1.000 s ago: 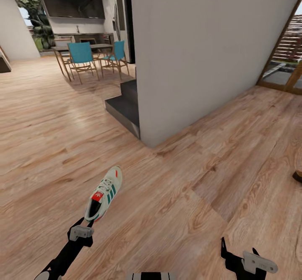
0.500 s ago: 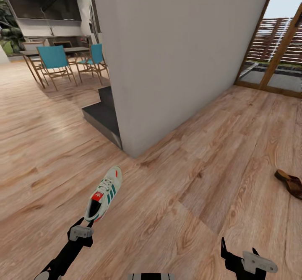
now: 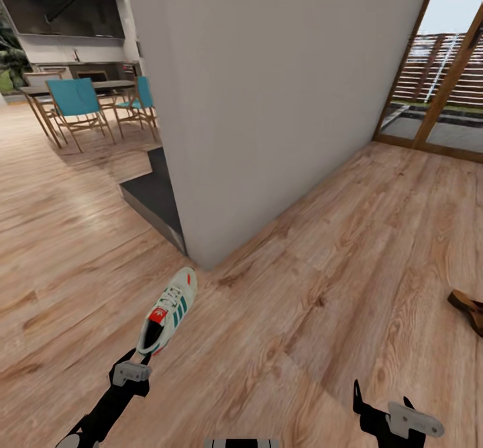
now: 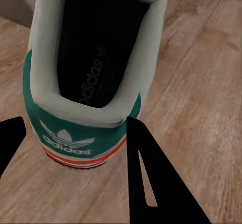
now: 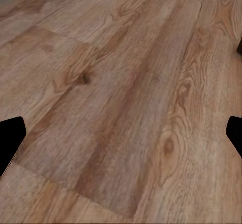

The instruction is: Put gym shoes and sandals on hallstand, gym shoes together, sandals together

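Observation:
A cream-white gym shoe (image 3: 169,308) with green stripes and an orange-red tongue patch hangs above the corridor floor (image 3: 282,341), toe pointing away. My left gripper (image 3: 137,362) is shut on its heel. In the left wrist view the green heel of the gym shoe (image 4: 83,133) sits between the black fingers (image 4: 146,178). A dark brown sandal (image 3: 469,306) lies on the floor at the far right edge. My right gripper (image 3: 376,411) hangs open over bare planks, with nothing between its fingers (image 5: 11,136). The hallstand is out of view.
A pale grey wall corner (image 3: 201,260) juts out just ahead of the shoe, with dark steps (image 3: 151,200) to its left. Teal chairs (image 3: 74,102) and a table stand far back left. A wood-framed glass door (image 3: 436,99) is at the back right.
The whole view has swung and moved closer, so the wall corner looms nearer and the sandal is still in sight at the right edge. Both grippers keep their places, the left still holding the shoe.

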